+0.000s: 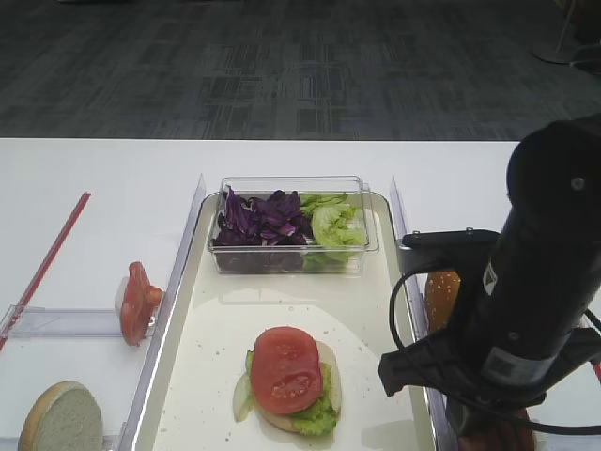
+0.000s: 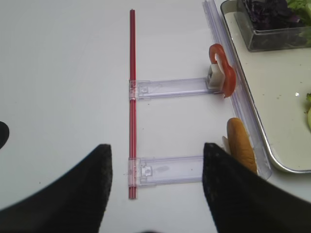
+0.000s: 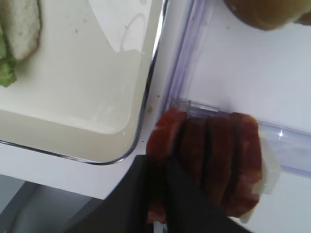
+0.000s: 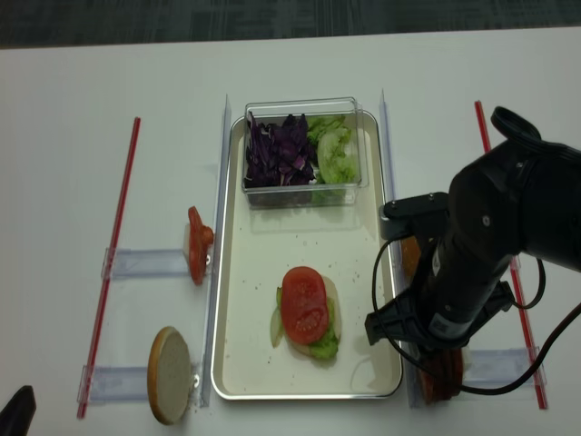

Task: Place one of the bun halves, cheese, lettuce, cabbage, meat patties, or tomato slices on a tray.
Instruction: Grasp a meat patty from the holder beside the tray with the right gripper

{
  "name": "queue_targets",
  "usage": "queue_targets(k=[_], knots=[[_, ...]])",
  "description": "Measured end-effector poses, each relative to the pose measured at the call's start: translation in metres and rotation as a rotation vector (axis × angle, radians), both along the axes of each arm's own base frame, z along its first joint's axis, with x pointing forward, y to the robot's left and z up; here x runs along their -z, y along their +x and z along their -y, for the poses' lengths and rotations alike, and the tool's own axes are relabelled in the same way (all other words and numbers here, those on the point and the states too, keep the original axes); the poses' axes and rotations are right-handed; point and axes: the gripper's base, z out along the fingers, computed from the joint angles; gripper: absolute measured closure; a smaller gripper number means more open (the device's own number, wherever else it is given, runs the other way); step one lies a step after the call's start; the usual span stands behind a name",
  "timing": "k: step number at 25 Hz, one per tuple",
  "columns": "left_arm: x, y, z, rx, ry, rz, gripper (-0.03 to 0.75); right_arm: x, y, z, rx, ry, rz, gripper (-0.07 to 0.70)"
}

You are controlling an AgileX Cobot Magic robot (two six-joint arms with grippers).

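Note:
A row of upright meat patties (image 3: 218, 155) stands in a clear rack just right of the cream tray (image 3: 73, 97), near its front right corner. My right gripper (image 3: 158, 165) reaches into the row, its dark fingers shut on the leftmost patty (image 3: 167, 128). From above, the right arm (image 4: 472, 263) hides that grip, and only the edge of the patties (image 4: 442, 372) shows. On the tray (image 1: 188, 376) lies a bun half with lettuce and a tomato slice (image 1: 286, 368) on top. My left gripper (image 2: 155, 160) hangs open over the bare table, holding nothing.
A clear box at the tray's back holds purple cabbage (image 1: 258, 216) and lettuce (image 1: 333, 225). Tomato slices (image 1: 138, 301) and a cut-faced bun half (image 1: 62, 416) sit in racks left of the tray. A golden bun (image 1: 441, 296) sits on the right. A red rod (image 1: 47, 263) lies far left.

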Motion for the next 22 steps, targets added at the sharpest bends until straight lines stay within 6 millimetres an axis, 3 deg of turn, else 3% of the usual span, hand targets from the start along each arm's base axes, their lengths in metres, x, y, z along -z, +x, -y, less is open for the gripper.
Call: queue_targets(k=[22], knots=[[0.0,0.0,0.0,0.0,0.0,0.0,0.335,-0.037,-0.01,0.006,-0.013,0.057,0.066,0.537]])
